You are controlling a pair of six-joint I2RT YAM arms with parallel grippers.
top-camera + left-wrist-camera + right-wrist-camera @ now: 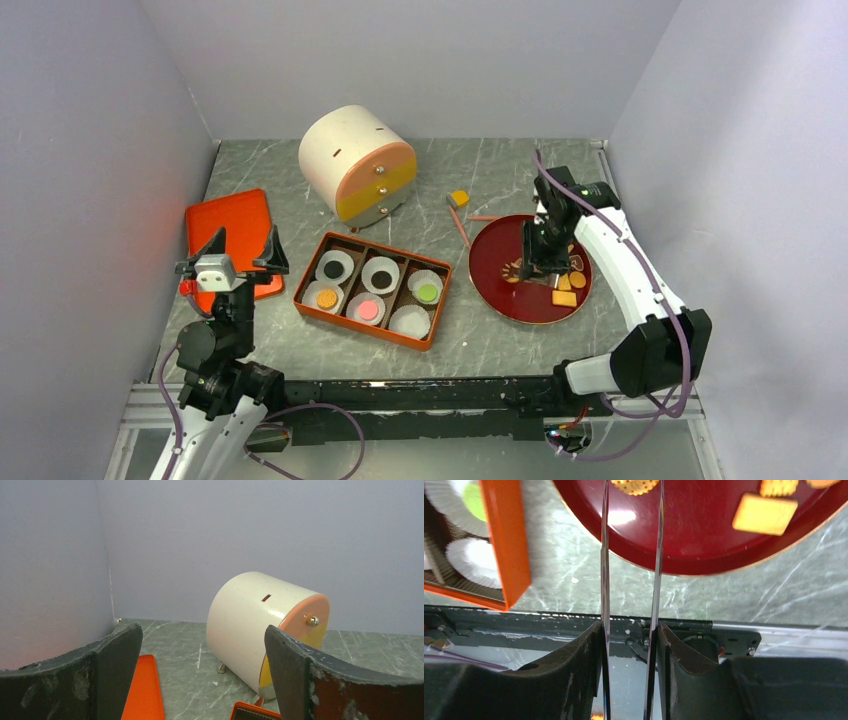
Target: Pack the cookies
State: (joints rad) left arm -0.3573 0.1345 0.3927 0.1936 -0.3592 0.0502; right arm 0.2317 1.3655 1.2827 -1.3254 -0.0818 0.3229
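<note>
From above, the cookies left to pack sit on the round dark-red plate toward the right edge of the grey marble worktop, small orange-yellow square cookies among them. My right fingers hang over that plate. The orange compartment box lined with white paper cups lies to their left at mid-worktop, with black, green, pink and orange rounds already inside. The left fingers hover near the left edge, well apart from the plate, so the right arm is nearer.

Through the left wrist camera, the left fingers are spread wide and hold nothing.

Through the right wrist camera, the right fingers are thin blades drawn narrow. A round crinkle-edged brown cookie lies straight ahead between their tips. The frame cuts the tips off, so I cannot tell whether they pinch it. Being round, it needs no particular alignment, I judge.
</note>
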